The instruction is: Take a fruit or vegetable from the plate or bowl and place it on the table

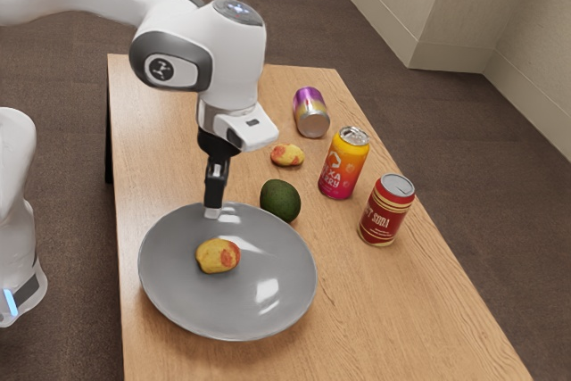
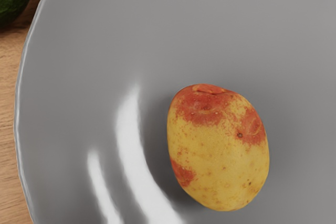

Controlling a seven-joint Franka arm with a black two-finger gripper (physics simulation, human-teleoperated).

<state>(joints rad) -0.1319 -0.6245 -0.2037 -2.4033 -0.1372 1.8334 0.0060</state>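
The claw (image 1: 212, 211) hung above the grey plate (image 1: 174, 283), apart from its yellow-and-red produce (image 1: 217, 256); how wide it stood I could not tell.

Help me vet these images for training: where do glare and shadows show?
Exterior view: white glare patches on the gray plate, light soft and even overall, the avocado quite dark. Wrist view: curved white streaks on the plate beside the yellow-red fruit, soft shadow along the fruit's edge.
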